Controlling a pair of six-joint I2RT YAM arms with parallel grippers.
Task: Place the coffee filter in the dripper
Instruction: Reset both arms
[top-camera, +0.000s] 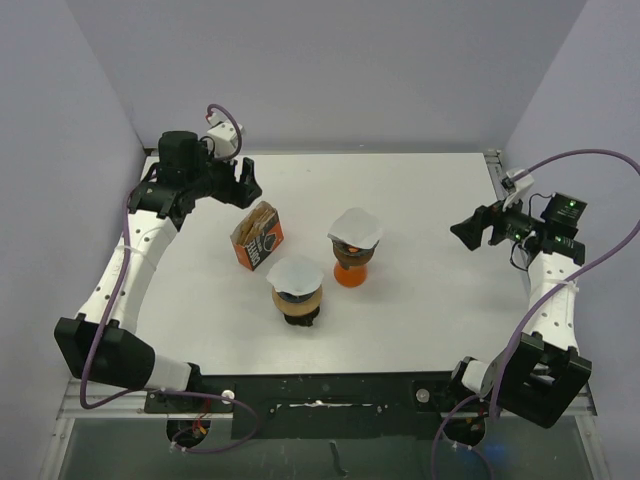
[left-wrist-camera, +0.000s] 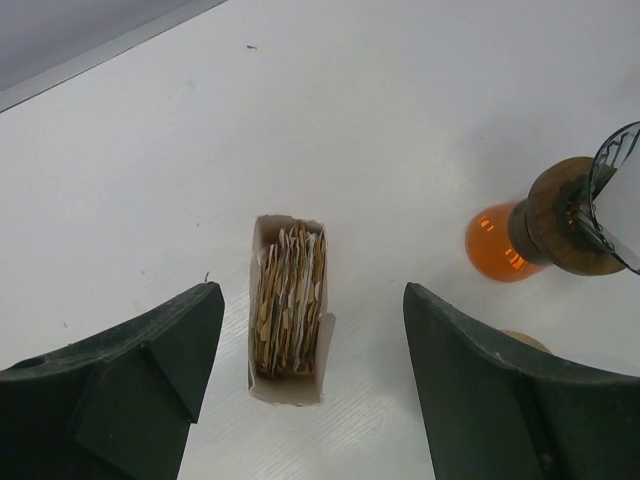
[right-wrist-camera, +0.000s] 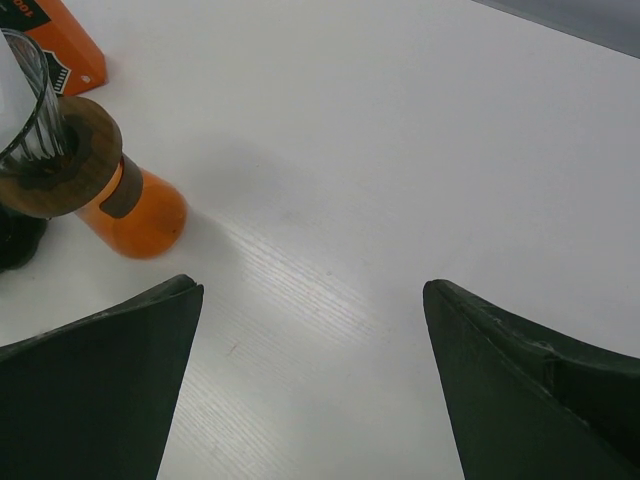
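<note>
One box of coffee filters (left-wrist-camera: 288, 310) below the part-open left hand (left-wrist-camera: 308, 290), apart.

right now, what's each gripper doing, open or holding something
Left gripper: open, holding nothing.
Right gripper: open, holding nothing.

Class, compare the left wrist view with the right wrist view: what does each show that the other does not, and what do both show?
Left wrist only: the paper filters packed in the open box. Right wrist only: that box's orange printed side. Both: the orange dripper with its wooden collar, and the white table.
</note>
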